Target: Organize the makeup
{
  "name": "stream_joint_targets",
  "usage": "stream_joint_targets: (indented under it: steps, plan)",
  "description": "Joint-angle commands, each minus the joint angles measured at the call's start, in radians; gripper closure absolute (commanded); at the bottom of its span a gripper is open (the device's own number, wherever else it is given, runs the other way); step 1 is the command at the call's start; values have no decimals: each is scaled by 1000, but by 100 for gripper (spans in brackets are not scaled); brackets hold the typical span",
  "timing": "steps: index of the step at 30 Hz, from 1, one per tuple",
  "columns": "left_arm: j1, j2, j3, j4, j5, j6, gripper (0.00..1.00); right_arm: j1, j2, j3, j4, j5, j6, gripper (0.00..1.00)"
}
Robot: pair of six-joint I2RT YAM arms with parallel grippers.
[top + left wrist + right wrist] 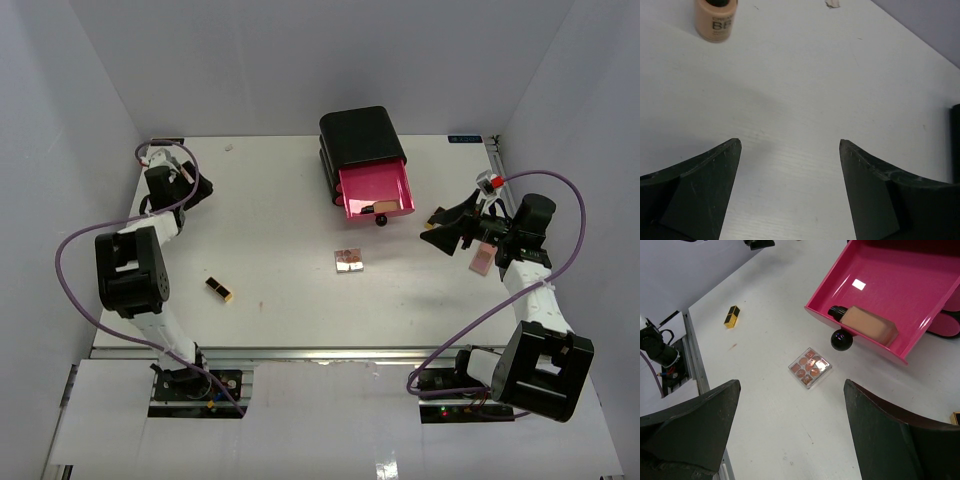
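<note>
A square pink-pan palette (349, 261) lies mid-table; it also shows in the right wrist view (810, 368). A black-and-gold lipstick tube (220, 289) lies toward the left front, and shows in the right wrist view (732, 316). A tan bottle with a dark cap (867, 324) lies in the open pink drawer (900, 275). A tan BB bottle (716, 20) stands ahead of my left gripper (790, 142), which is open and empty at the far left back (198, 186). My right gripper (436, 228) is open and empty above the table, right of the drawer (792, 382). A flat pink compact (482, 260) lies under the right arm.
The black drawer box (360, 140) stands at the back centre, its pink drawer (375, 190) pulled out toward me with a black knob (841, 339). A gold-edged item (956, 417) peeks in at the right wrist view's edge. A small scrap (832, 3) lies on the table.
</note>
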Motion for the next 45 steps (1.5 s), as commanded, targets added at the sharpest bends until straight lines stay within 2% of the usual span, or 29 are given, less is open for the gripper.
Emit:
stream_joint_targets:
  steps: [1,8,22,32,38,45]
  plan:
    - [24,76,97,104,-72,135,10,-7,7,2,8,-23,-9,9]
    - [28,198,176,160,-135,229,12,-9,11,6,8,-33,-11,9]
    - [28,447,444,124,-232,313,13,-12,26,10,8,-39,-9,9]
    - [28,552,590,85,-219,337,18,-12,49,15,8,-34,-9,9]
    - [28,561,600,85,-221,340,29,-12,50,16,5,-33,-11,9]
    - [28,537,580,73,-200,313,71,-14,43,18,0,-33,-12,9]
